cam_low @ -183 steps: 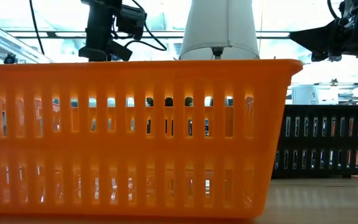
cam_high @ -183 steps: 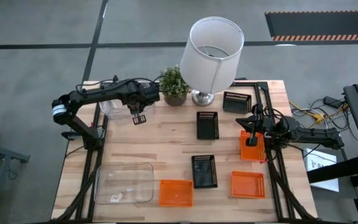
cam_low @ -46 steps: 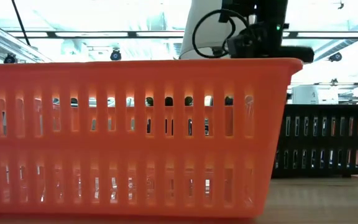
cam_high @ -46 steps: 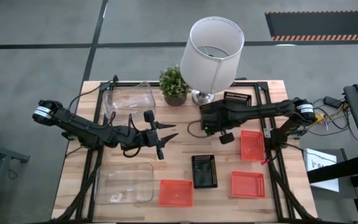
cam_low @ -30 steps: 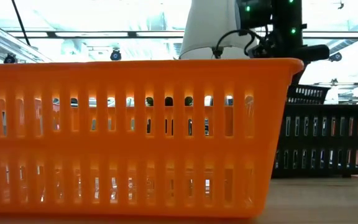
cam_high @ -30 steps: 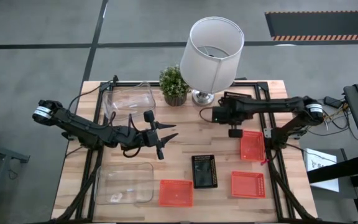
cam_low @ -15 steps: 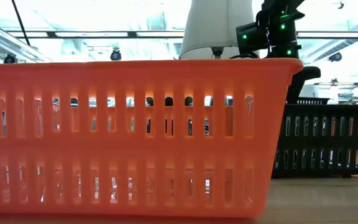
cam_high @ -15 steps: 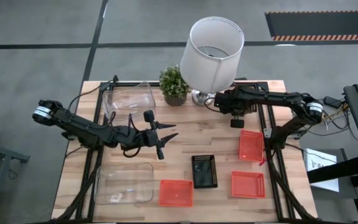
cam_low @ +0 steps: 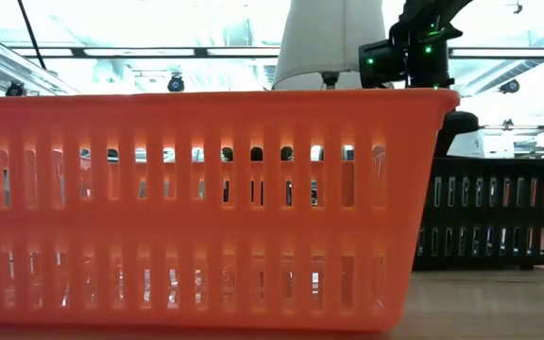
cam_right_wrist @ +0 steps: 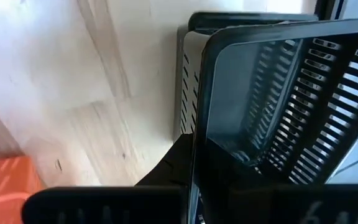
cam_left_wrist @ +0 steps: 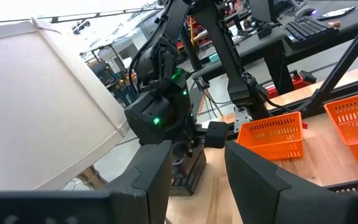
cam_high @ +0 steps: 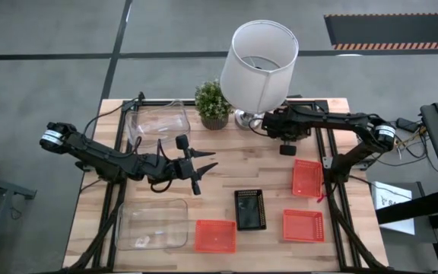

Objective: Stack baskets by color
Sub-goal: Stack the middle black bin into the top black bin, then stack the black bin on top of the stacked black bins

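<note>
Grey floor (cam_high: 44,46), striped mat (cam_high: 390,30), wooden table (cam_high: 219,164)

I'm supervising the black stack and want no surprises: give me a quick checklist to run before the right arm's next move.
1. Right gripper jaws shut on the carried black basket: ok, its rim sits gripped in the right wrist view.
2. Carried basket over the second black basket by the lamp: ok, roughly; exact alignment cannot tell.
3. Carried basket level: not ok, it looks tilted against the one below.
4. Left gripper out of the way: ok, open at mid-table, holding nothing.
5. Third black basket still to collect: ok, alone near the front.
6. Clearance from the lamp base: cannot tell.
</note>
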Robot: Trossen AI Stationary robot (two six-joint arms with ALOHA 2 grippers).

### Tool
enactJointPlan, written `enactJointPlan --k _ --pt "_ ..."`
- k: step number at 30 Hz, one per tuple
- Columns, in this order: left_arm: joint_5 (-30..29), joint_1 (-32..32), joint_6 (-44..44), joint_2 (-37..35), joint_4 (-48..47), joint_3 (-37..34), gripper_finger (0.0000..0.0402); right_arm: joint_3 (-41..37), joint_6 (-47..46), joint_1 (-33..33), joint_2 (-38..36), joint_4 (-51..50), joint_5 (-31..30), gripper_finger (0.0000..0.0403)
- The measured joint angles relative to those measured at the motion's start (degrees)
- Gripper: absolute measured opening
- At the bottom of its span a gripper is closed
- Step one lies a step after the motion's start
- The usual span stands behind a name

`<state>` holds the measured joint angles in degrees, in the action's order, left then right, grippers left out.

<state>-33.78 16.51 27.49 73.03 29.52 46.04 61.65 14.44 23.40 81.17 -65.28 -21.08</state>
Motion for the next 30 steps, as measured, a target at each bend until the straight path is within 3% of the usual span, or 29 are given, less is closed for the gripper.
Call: enactJointPlan --k 18,24,30 --pt "0.00 0.00 0.00 0.00 0.00 -0.07 0.0132 0.00 0.64 0.28 0.00 0.88 -3.19 0.0099" --pt "0.00 0.00 -0.01 0.00 0.00 -0.07 0.0132 0.21 0.62 0.26 -0.04 0.89 -3.15 0.0099" --pt "0.00 0.00 -0.01 0.00 0.00 -0.13 0.0132 0.55 0.60 0.26 -0.26 0.82 -3.07 0.0067"
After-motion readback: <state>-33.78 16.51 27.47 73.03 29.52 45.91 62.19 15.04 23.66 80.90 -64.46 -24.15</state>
